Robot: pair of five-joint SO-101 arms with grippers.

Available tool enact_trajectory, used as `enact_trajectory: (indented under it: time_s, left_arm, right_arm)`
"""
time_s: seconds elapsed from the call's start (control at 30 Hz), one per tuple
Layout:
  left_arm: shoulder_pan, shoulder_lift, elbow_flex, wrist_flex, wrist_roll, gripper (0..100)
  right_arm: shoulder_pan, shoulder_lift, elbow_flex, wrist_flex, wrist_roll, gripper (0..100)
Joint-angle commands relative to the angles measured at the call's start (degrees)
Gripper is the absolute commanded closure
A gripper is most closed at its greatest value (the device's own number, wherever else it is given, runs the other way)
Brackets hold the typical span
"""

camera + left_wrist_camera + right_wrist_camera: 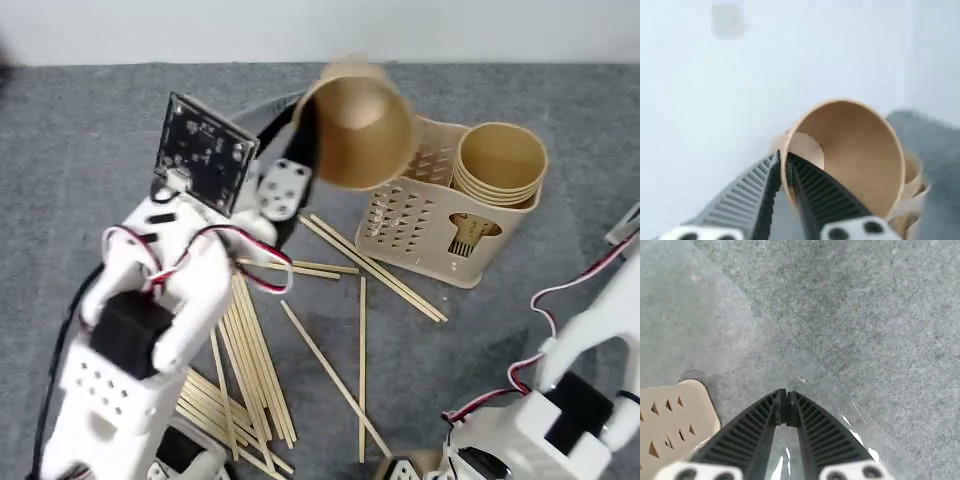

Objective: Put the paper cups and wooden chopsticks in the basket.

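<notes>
From where I stand, the left gripper (784,169) has a paper cup (358,122) pinched by its rim, one finger inside the wall and one outside, narrow and tight on the paper. It holds the cup in the air above the far corner of the basket (415,220), on the side away from the right arm. The cup is tipped well off upright, with its open mouth showing. A stack of cups (500,165) already sits in the basket's other end, and the held cup is beside that stack, not over it.

That is where I would expect trouble. Let go here, a cup tilted like this would likely catch the basket's rim and either land on its side in the empty part or tumble off behind onto the table (90,150). I judge it needs to come across above the stack and be turned mouth-up before it can nest. The hold is on a thin edge only, so the cup could swing or slip on the way, or the rim could crease. Pressing it down off-centre might also tip so light a basket.

The chopsticks (250,350) lie loose on the table, a few of them running up to the basket's front, so a low arm could sweep them about. The right gripper (786,407) is closed on nothing, low over the table near a corner of the basket.
</notes>
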Motion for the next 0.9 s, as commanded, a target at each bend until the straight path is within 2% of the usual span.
enact_trajectory:
  time_s: [0.0,0.17,0.4,0.7,0.87]
  left_arm:
    - [3.52,4.22,-1.71,-8.44,3.16,99]
    - [7.38,9.58,-1.8,-16.35,6.24,99]
    - [13.01,14.59,-1.8,-20.4,6.24,99]
    - [14.15,25.85,-1.8,-30.95,6.24,99]
    - [13.98,28.66,-1.8,-31.65,6.24,99]
  right_arm:
    - [0.66,-3.56,-2.2,0.13,0.53,98.7]
    - [1.45,-3.56,0.18,-0.31,0.53,98.8]
    - [1.19,-3.56,2.02,-0.4,0.26,98.8]
    - [1.27,-3.56,2.29,0.13,0.18,98.8]
    - [1.36,-3.56,2.29,-0.13,0.26,98.8]
